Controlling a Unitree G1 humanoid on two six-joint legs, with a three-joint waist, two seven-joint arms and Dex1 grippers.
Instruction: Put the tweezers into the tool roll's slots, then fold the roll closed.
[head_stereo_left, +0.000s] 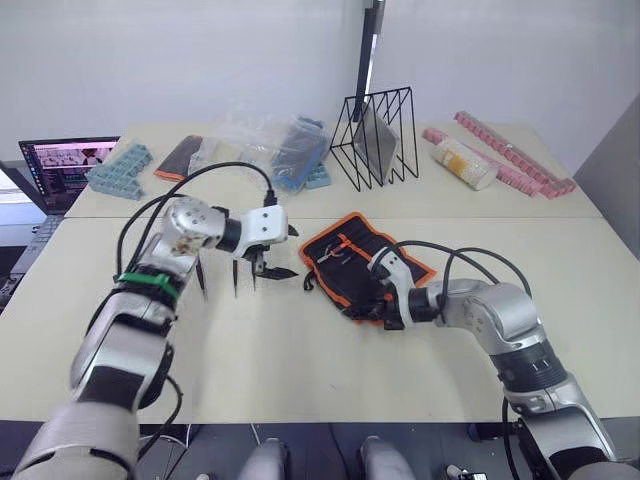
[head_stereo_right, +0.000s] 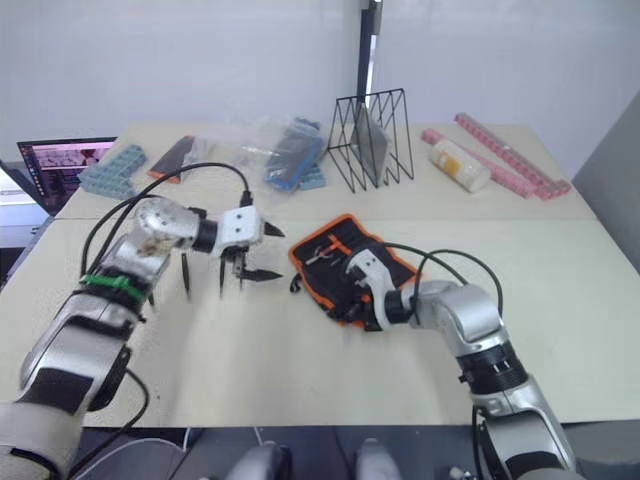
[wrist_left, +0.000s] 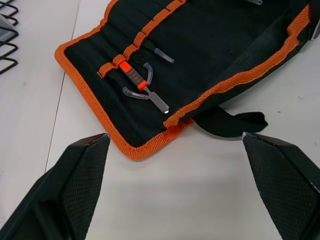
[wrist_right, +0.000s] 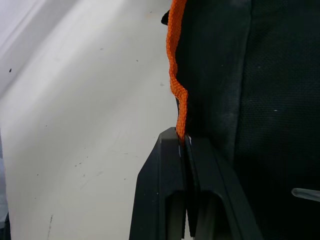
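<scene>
Pale desk (head_stereo_left: 300, 370) under both arms, white wall behind, clutter along the far edge: wire rack (head_stereo_left: 378, 135), plastic bags, pink strips. Tool roll (head_stereo_left: 362, 262) lay open near the desk's middle, orange edging up, black strap (wrist_left: 227, 122) trailing off its near side, long axis running diagonally away from the robot. Right end effector (wrist_right: 186, 145) was clamped thin on the roll's orange hem at the near corner, fingers pressed together on the fabric. Left end effector (head_stereo_left: 268, 262) hovered spread wide just beside the roll's left end, holding nothing. Slots (wrist_left: 142, 37) faced the left wrist camera; an orange-handled tool sat tucked there. Three slim dark tweezers (head_stereo_left: 235, 280) seemed to stand on the desk just left of the left end effector, well nearer that arm, away from the roll. Likely next: moving the left end effector right to the roll's left edge, with the right arm pinning the roll.
</scene>
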